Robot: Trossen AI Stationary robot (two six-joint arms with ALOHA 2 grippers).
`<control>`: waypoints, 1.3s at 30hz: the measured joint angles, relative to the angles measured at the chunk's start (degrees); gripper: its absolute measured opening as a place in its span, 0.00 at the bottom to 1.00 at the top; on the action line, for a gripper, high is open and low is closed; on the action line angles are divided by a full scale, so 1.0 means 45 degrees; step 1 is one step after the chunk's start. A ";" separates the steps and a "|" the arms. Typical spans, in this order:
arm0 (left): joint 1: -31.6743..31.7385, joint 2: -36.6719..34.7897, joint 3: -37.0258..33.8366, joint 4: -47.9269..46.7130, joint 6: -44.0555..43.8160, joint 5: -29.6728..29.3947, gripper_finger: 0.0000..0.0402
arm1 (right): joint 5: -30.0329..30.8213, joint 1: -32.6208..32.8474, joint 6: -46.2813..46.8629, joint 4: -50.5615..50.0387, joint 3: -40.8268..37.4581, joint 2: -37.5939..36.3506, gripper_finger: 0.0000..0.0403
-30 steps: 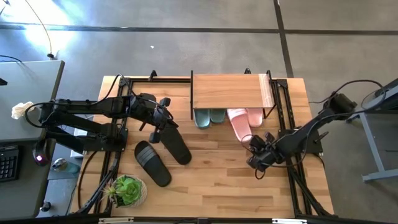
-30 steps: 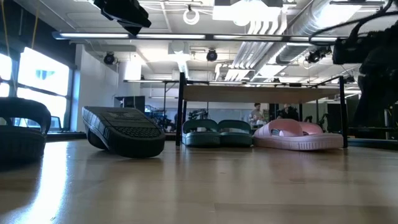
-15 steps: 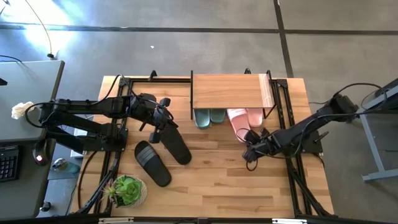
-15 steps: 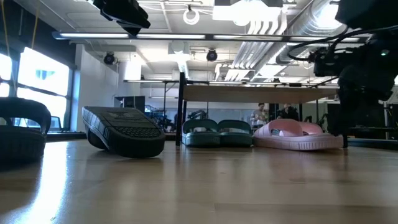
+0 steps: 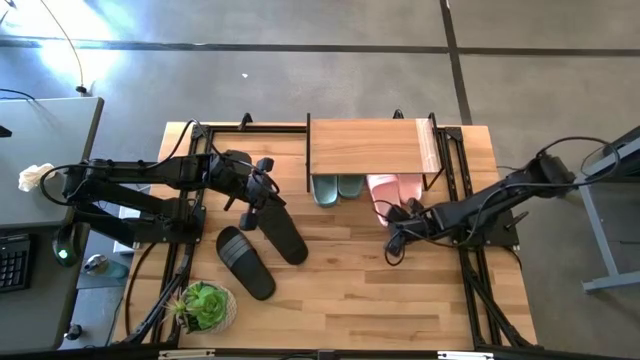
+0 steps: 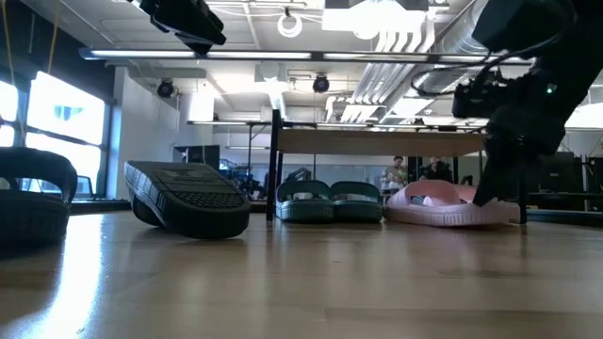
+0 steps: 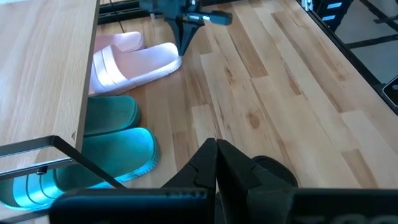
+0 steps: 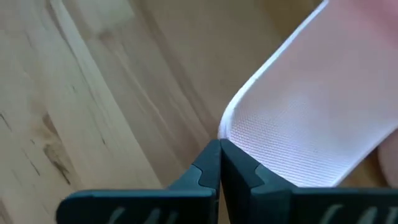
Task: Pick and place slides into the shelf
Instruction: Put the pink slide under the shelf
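We judge the task about two-thirds done: green pair (image 5: 337, 187) and pink pair (image 5: 393, 188) sit under the shelf (image 5: 368, 147); our right gripper (image 5: 403, 215), fingers closed, nudges a pink heel; left gripper (image 5: 258, 203), closed, hovers over the black pair (image 5: 262, 250) still left on the table.

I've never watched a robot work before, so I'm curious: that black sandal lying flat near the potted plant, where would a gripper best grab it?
Probably by its wide ribbed strap. The black sandal lies sole-down on the table, so the strap arches above the footbed and leaves a gap for one finger. Coming straight down from above with open fingers looks simplest, since nothing stands over it; the plant sits off to one side.
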 joint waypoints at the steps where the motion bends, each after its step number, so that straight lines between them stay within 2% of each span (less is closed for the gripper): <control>1: 0.0003 0.0000 0.0000 -0.0011 0.0029 0.0000 0.00 | 0.0235 0.0114 -0.0001 -0.0003 0.0072 -0.0089 0.00; 6: 0.0002 0.0000 0.0000 -0.0026 0.0064 0.0000 0.00 | 0.0458 0.0592 0.0002 -0.0059 0.0299 -0.0577 0.00; 9: 0.0003 0.0000 0.0000 -0.0026 0.0068 0.0000 0.00 | -0.0640 0.1028 0.0117 -0.0606 0.0485 -0.0852 0.00; 12: 0.0003 0.0000 0.0000 -0.0022 0.0064 0.0000 0.00 | -0.1543 0.1494 0.1364 -0.1749 0.0521 -0.0848 0.00; 18: 0.0001 0.0000 0.0000 -0.0016 0.0064 0.0000 0.00 | -0.0973 0.1709 0.2252 -0.2086 0.0308 0.0085 0.00; 24: 0.0003 0.0000 0.0000 0.0018 0.0060 0.0000 0.00 | -0.0099 0.1063 0.1960 -0.1626 0.0288 0.0881 0.00; 39: 0.0000 0.0000 0.0000 -0.0020 -0.0029 0.0000 0.00 | -0.0148 -0.1924 -0.1070 0.0466 0.0288 0.1420 0.00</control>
